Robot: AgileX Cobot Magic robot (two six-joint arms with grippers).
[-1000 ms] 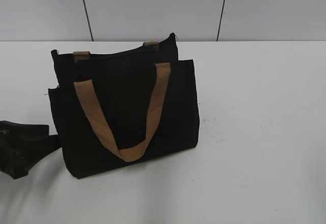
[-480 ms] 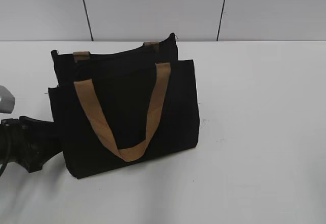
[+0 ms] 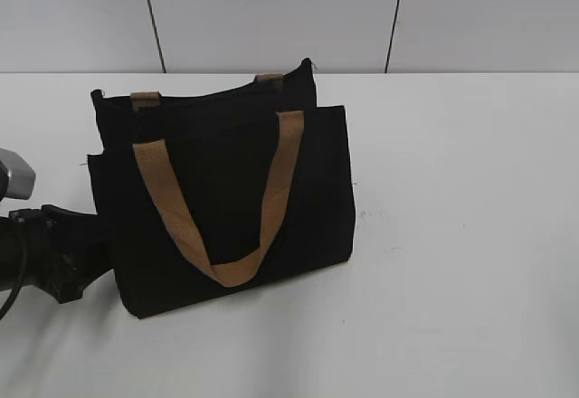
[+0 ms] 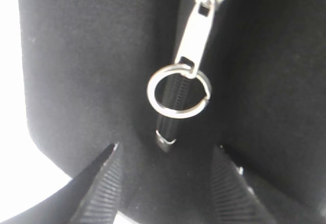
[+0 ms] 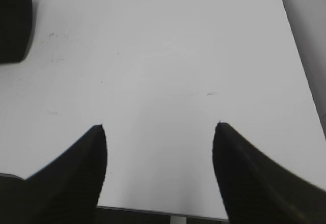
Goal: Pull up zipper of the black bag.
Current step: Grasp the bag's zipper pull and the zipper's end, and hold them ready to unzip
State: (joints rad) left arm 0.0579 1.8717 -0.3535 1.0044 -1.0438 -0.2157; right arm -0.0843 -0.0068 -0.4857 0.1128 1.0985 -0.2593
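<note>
The black bag [image 3: 226, 199] stands upright on the white table, with its tan handles hanging down the front. In the left wrist view the bag's fabric [image 4: 76, 71] fills the frame. The zipper's silver pull [image 4: 196, 33] and its round ring [image 4: 153, 89] hang over the black zipper tape. My left gripper [image 4: 165, 150] is open, with its fingers on either side of the zipper's end just below the ring and nothing held. In the exterior view it [image 3: 86, 249] sits against the bag's left end. My right gripper [image 5: 159, 127] is open and empty over bare table.
A white table [image 3: 452, 235] lies under everything, with a grey panelled wall [image 3: 271, 9] behind it. A corner of the bag [image 5: 12, 20] shows at the top left of the right wrist view. The table's near edge [image 5: 168, 213] shows below the right fingers.
My left arm has come in from the lower left and lowered against the bag's left end. The bag has not moved.
</note>
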